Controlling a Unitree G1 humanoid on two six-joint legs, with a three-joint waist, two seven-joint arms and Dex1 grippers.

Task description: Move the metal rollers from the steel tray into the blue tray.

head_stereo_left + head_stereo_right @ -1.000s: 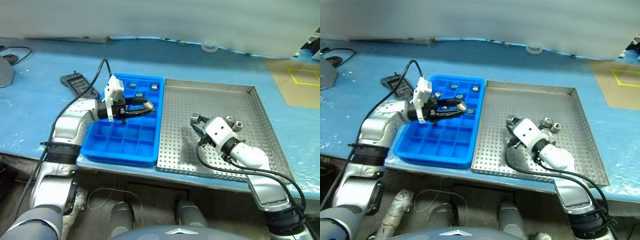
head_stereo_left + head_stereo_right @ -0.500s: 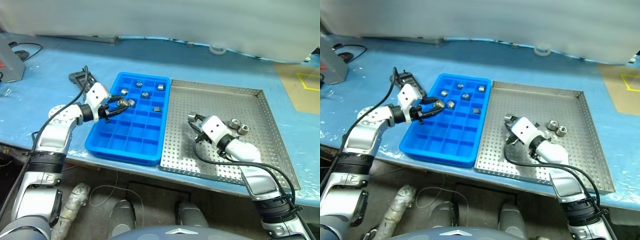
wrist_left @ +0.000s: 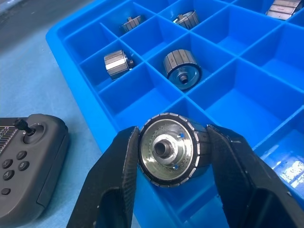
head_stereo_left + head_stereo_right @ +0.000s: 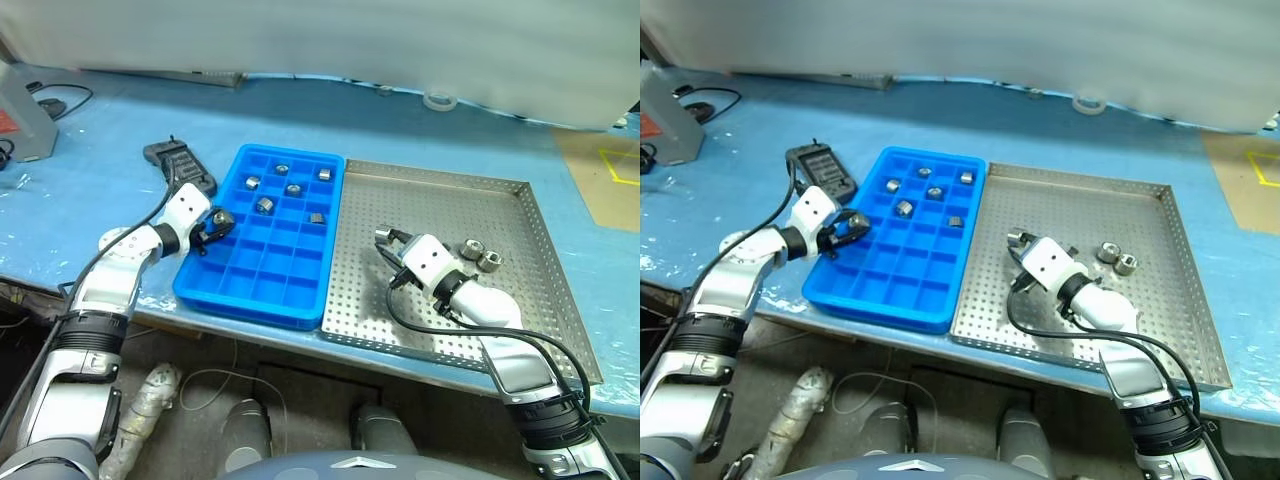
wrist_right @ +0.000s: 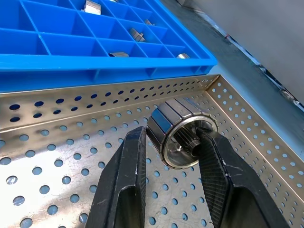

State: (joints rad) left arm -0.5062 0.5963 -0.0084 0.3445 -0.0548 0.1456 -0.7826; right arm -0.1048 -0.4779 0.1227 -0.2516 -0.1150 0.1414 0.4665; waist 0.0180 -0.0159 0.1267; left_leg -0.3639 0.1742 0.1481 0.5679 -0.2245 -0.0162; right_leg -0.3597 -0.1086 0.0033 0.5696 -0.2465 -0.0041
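Blue benchtop (image 4: 90,190); both claws (image 3: 170,154) (image 5: 168,142) gripping rollers (image 3: 172,148).

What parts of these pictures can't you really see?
- Left eye view: the remote buttons are too small to tell.
- Left wrist view: the blue tray is cut off by the picture's edges.
- Right wrist view: the steel tray floor under the held roller is hidden.

Glossy blue plastic tray (image 3: 118,102), shiny perforated steel tray (image 5: 57,142) beside it, ribbed silvery metal rollers (image 3: 171,149) with polished faces, matt black rubbery fingers (image 3: 116,185), matt grey plastic remote (image 3: 26,161)
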